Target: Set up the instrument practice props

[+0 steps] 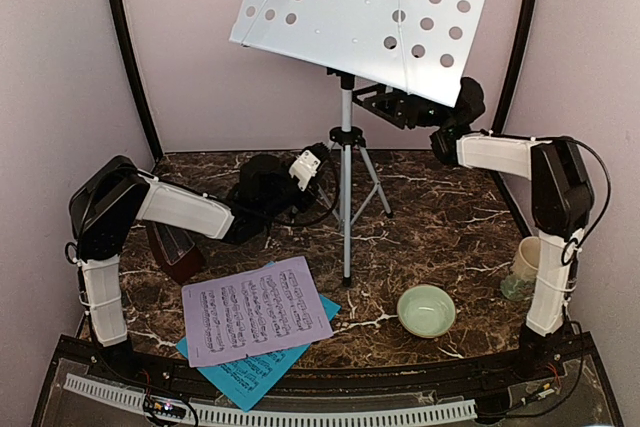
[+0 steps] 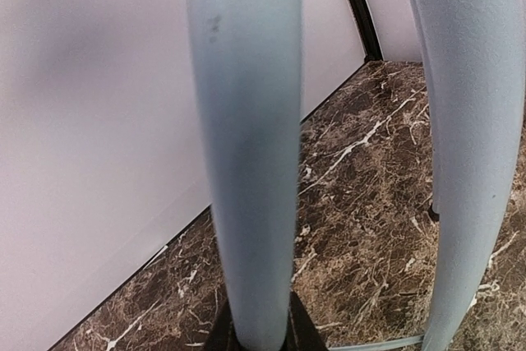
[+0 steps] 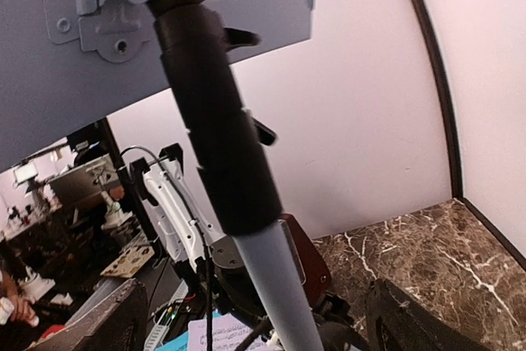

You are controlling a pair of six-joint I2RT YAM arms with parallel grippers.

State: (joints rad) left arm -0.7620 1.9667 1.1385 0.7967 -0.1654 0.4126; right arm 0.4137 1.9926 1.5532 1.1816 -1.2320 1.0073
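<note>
The silver tripod music stand (image 1: 346,207) stands at the table's middle back, its white perforated desk (image 1: 370,17) tilted overhead. My left gripper (image 1: 322,161) is shut on one silver tripod leg (image 2: 246,162), the dark fingertips (image 2: 220,336) pressed to its sides. Just under the desk, my right gripper (image 1: 368,99) stands open around the stand's pole (image 3: 275,285) without touching it. A lavender sheet-music page (image 1: 258,309) lies on a cyan page (image 1: 250,375) at the front left. The reddish-brown metronome (image 1: 175,247) is partly hidden behind my left arm.
A pale green bowl (image 1: 427,309) sits at the front right. A cream mug (image 1: 527,257) stands by the right arm's base. Pale walls enclose the marble table (image 1: 440,217) at the back and sides.
</note>
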